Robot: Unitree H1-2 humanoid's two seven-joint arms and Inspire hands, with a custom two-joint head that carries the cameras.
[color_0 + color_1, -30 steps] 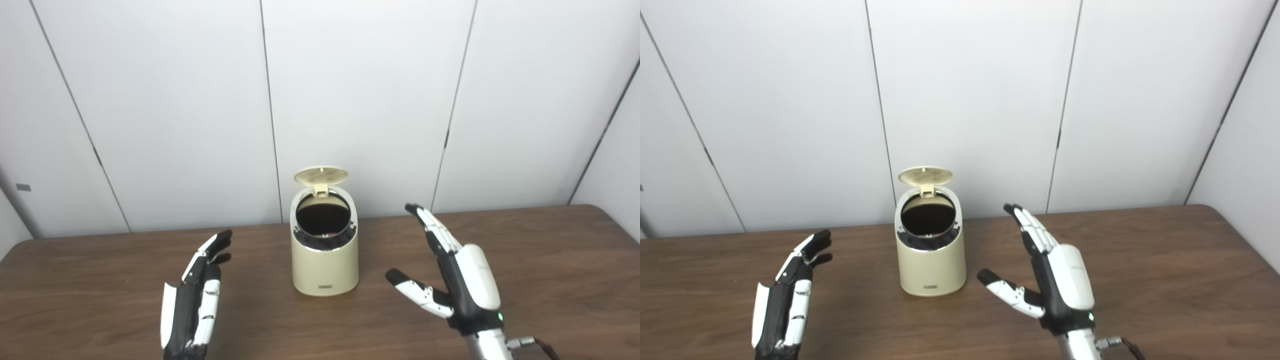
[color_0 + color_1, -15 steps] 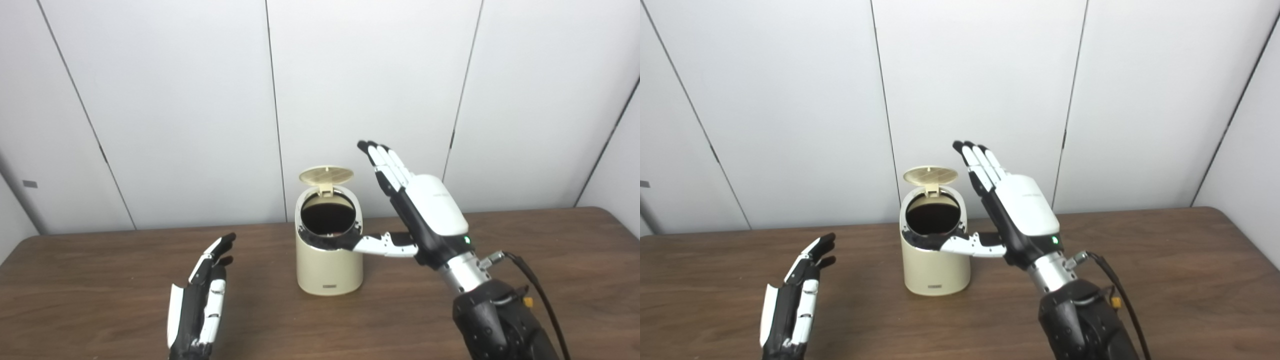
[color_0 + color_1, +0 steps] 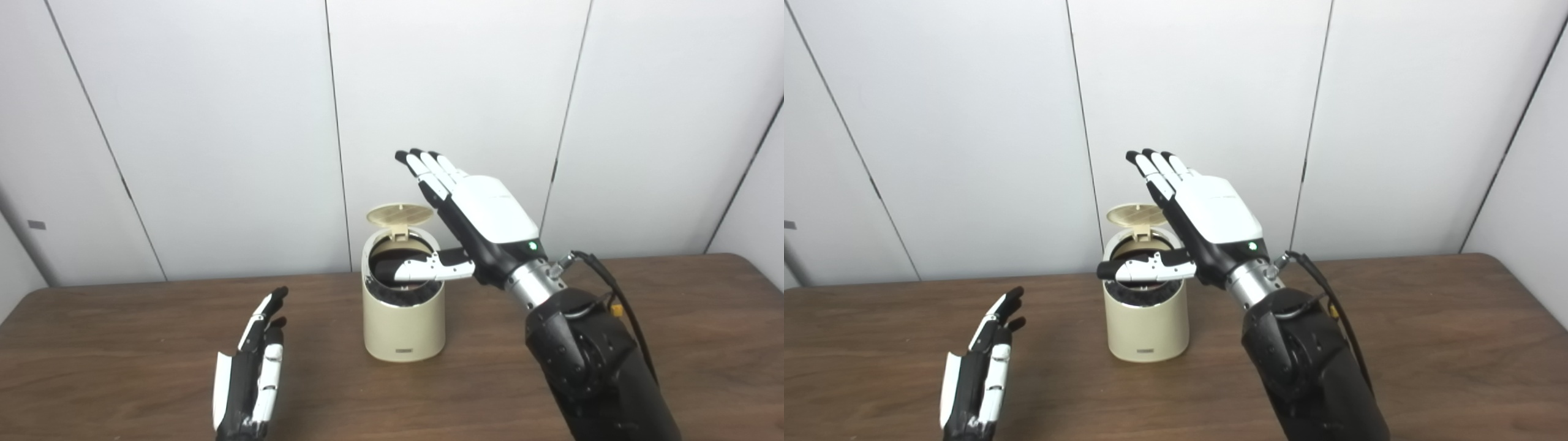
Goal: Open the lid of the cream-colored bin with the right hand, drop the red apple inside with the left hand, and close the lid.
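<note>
Both hands empty, fingers spread: right hand (image 3: 484, 217) above open-lidded bin (image 3: 403, 321), left hand (image 3: 250, 373) beside it.

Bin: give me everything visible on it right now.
The bin is a small cream cylinder, plastic by its look, upright on the table near the back wall. Its round lid, ribbed underneath, stands hinged open at the rear. A dark ring edges the mouth; the inside looks dark, contents unclear. A small label sits low on the front. The right hand is raised beside the lid, thumb across the mouth; contact cannot be told.
</note>
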